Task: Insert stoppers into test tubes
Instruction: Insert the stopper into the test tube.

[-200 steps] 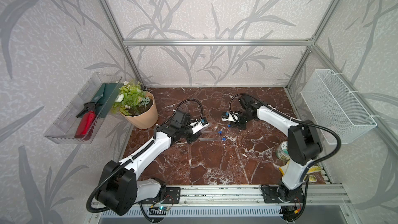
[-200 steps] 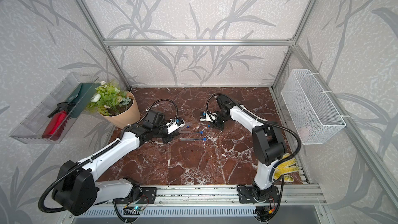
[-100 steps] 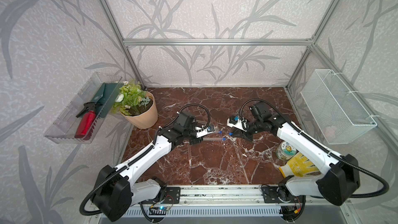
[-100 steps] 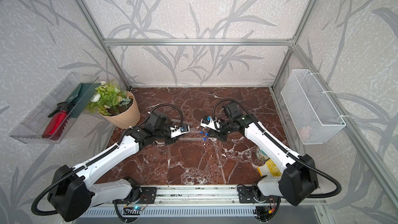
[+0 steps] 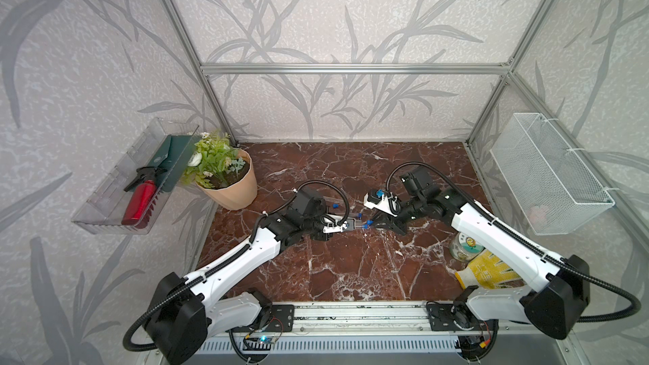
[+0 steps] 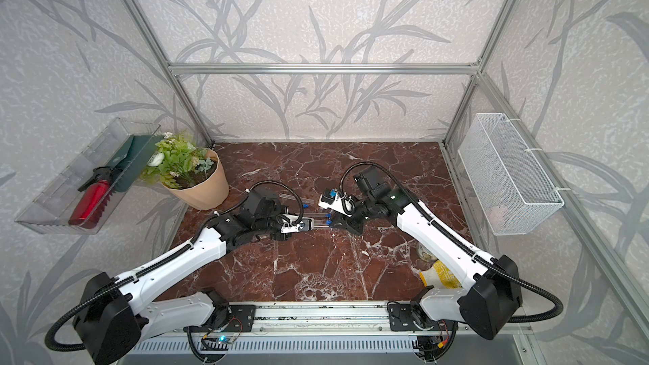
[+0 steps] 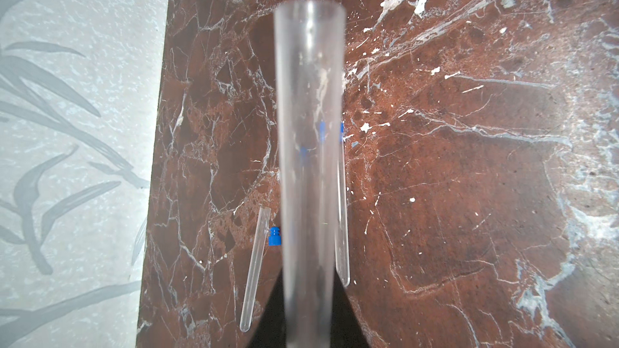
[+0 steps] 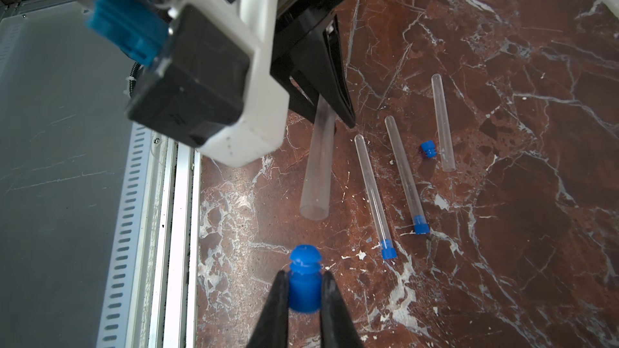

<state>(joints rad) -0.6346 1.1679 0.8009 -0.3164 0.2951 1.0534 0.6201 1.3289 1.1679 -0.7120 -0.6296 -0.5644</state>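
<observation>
Drawn closer, right hand (image 8: 304, 274) pinches stopper (image 8: 304, 292) facing tube (image 8: 317, 169) clamped in left hand (image 8: 331, 118).

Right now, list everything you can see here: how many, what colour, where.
test tubes: four, clear; three lying on the table, two of them plugged; one held.
stoppers: four, blue; two in tubes, one loose beside the open lying tube, one gripped.
table: one, red-brown marble.
potted plant: one, green in a peach pot, table's back left corner.
bin: one, clear, left wall.
spray bottle: one, red, in the bin.
dark green item: one, in the bin.
wire basket: one, white, right wall.
jar: one, pale label, table's front right.
glove: one, yellow, beside the jar.
left arm: white and black; jaws shut on the held tube.
right arm: white and black; jaws shut on a stopper.
</observation>
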